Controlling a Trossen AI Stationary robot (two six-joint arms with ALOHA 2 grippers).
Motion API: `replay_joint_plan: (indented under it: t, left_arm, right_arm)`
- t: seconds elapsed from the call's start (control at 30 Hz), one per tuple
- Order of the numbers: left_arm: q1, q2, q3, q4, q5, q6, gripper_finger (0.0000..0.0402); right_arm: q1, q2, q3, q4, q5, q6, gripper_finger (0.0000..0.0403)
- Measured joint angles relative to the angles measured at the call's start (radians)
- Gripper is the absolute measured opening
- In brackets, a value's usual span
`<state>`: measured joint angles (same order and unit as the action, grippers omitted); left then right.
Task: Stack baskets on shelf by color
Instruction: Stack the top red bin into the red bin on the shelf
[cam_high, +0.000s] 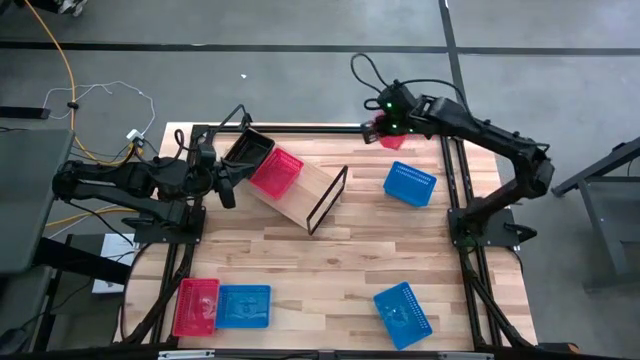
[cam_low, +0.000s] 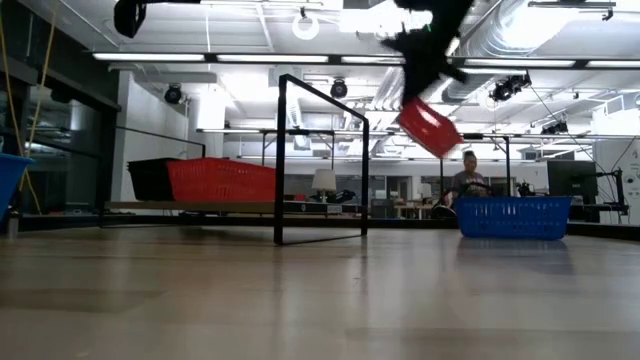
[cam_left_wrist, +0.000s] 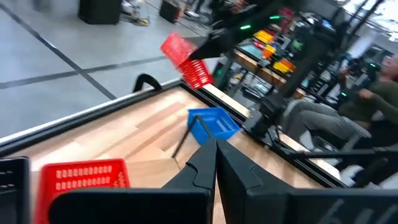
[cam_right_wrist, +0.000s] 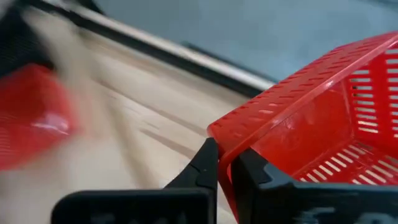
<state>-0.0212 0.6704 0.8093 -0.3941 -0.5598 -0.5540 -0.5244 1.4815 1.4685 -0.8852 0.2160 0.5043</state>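
Red plastic fills the right wrist view: the right gripper (cam_right_wrist: 225, 163) is clenched on the rim of a red basket (cam_right_wrist: 323, 130), its two fingers pinching the perforated wall. From above, that same basket is only a small red patch at the table's far edge, about one o'clock, mostly hidden under the arm. The low view shows what the top view cannot: the basket hangs tilted, well clear of the tabletop (cam_low: 320, 300), under the dark arm.

On the shelf (cam_high: 300, 195), lying askew at about eleven o'clock, a second red basket (cam_high: 276, 172) sits beside a black basket (cam_high: 247, 148); the low view shows them side by side on the wooden board, behind the black frame (cam_low: 322, 160).

The left gripper (cam_left_wrist: 216, 163) is shut and empty, held well above the shelf's end at ten o'clock. Its wrist view looks across the table to the lifted basket and one blue basket (cam_left_wrist: 212, 123).

Blue baskets lie at two o'clock (cam_high: 409, 184), at five o'clock (cam_high: 402, 314) and at seven o'clock (cam_high: 243, 306), the last touching another red basket (cam_high: 196, 306). The low view shows only the two o'clock one whole; a blue sliver at its left edge is cut off. A seated person (cam_low: 468, 180) shows in the room behind, partly hidden by the basket.
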Motion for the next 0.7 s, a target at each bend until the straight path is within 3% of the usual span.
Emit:
replay_joint_plan:
  t: [0.3, 0.5, 0.7]
  left_arm:
    - [0.0, 0.0, 0.0, 0.001, -0.141, 0.0, 0.0]
    - [0.0, 0.0, 0.0, 0.002, -0.193, 0.029, 0.0]
    - [0.0, 0.0, 0.0, 0.002, -0.193, 0.119, 0.0]
  right_arm:
    - [0.275, 0.098, 0.225, 0.212, 0.158, 0.076, 0.0001]
    - [0.405, 0.251, 0.329, 0.332, 0.208, 0.12, 0.0]
    - [0.484, 0.445, 0.499, 0.335, 0.248, 0.128, 0.0002]
